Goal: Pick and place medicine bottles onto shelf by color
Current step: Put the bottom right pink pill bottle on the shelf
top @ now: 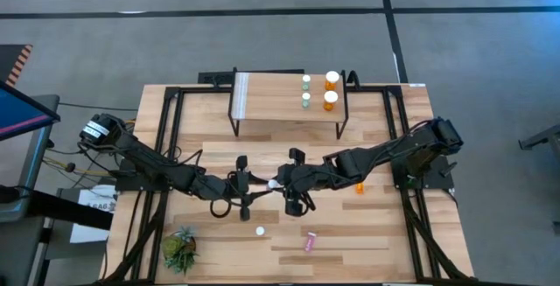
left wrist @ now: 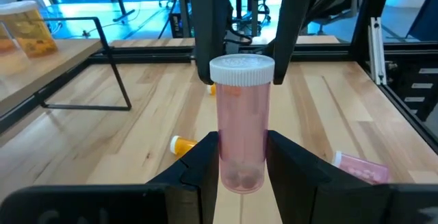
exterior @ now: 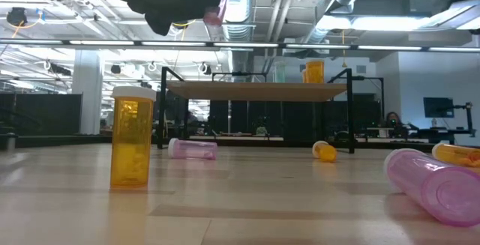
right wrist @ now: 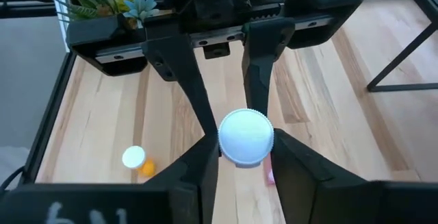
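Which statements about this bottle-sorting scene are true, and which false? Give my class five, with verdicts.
1. The left gripper holds the pink bottle by its body. True.
2. The shelf carries two orange bottles and two teal bottles. True.
3. The plant stands on the shelf. False: it stands on the table, at a near corner.
4. Every bottle on the table stands upright. False: the fallen pink bottle lies on its side.
5. The right gripper waits far from the left one. False: it is at the held bottle's white cap.
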### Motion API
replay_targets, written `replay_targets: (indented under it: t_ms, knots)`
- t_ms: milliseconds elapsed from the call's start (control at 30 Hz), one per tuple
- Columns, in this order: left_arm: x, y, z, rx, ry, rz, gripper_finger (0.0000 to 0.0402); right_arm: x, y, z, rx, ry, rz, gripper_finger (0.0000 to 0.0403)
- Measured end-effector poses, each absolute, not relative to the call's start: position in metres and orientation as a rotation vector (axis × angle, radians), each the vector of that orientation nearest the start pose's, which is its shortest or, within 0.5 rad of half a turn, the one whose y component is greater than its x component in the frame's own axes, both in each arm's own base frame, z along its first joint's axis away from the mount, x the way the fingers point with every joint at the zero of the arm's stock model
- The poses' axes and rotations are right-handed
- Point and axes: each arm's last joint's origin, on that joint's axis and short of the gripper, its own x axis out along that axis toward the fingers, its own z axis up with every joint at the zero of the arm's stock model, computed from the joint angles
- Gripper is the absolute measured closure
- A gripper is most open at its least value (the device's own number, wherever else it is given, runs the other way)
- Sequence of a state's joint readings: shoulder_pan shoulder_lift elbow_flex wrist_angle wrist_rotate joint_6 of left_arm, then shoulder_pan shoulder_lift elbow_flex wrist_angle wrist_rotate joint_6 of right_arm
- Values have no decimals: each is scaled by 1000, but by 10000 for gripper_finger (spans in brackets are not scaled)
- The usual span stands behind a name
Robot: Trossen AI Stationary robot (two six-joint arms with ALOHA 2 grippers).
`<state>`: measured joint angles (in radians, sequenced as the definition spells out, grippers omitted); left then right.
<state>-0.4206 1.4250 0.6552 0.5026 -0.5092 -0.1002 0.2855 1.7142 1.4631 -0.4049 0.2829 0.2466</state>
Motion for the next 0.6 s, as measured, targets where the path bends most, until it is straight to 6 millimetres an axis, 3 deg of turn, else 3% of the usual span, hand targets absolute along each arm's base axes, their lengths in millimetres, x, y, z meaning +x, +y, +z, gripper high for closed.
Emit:
replay_targets:
  t_ms: [200, 600]
  knots:
    - [270, -105, 213, 20, 232, 112, 291, 372, 101, 304, 53, 627, -77, 268]
    - [267, -102, 209, 56, 280, 167, 204, 371, 100, 301, 44, 651, -84, 268]
